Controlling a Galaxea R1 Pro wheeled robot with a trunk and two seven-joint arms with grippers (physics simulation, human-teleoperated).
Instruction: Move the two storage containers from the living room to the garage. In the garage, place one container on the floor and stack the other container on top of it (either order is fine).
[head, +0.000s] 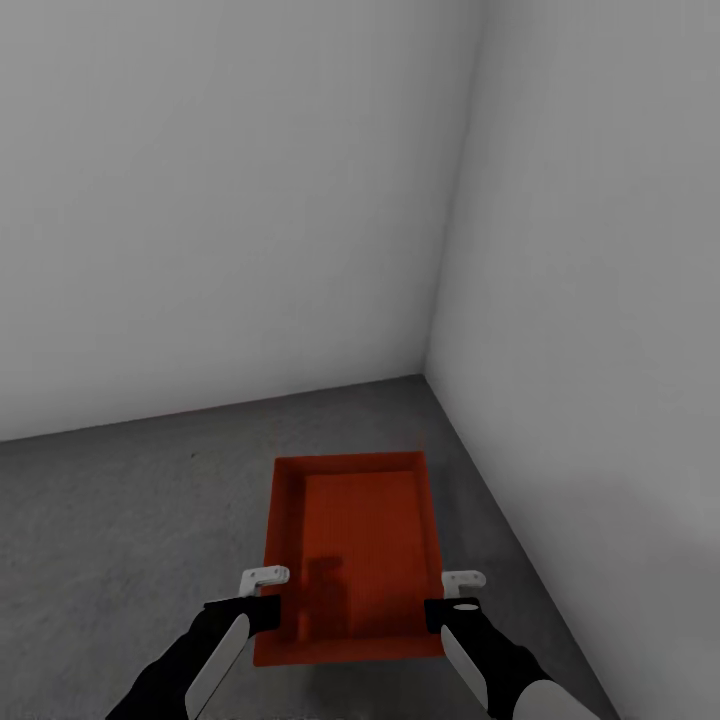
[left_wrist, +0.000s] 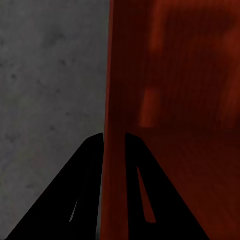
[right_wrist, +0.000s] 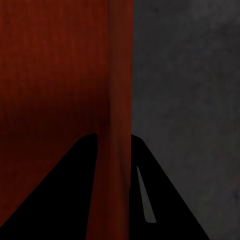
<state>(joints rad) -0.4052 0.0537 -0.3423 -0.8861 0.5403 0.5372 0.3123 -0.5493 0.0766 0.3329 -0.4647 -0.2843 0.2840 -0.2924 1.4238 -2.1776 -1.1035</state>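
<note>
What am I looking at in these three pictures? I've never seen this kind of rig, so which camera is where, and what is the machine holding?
These are simulator renders of a two-armed wheeled robot. The large picture comes from a camera on its head, looking down over both black arms into the corner of a room with plain pale walls and a dark grey concrete floor.

Between the arms is an orange-red open-top storage container. The left gripper clamps the bin's left wall and the right gripper clamps its right wall.

The two small pictures come from cameras on the wrists, looking along the black fingers. In the left wrist view the fingers straddle the red wall, one outside and one inside; the right wrist view shows the same grip. Whether the bin is resting on the floor or lifted, I cannot tell.
</note>
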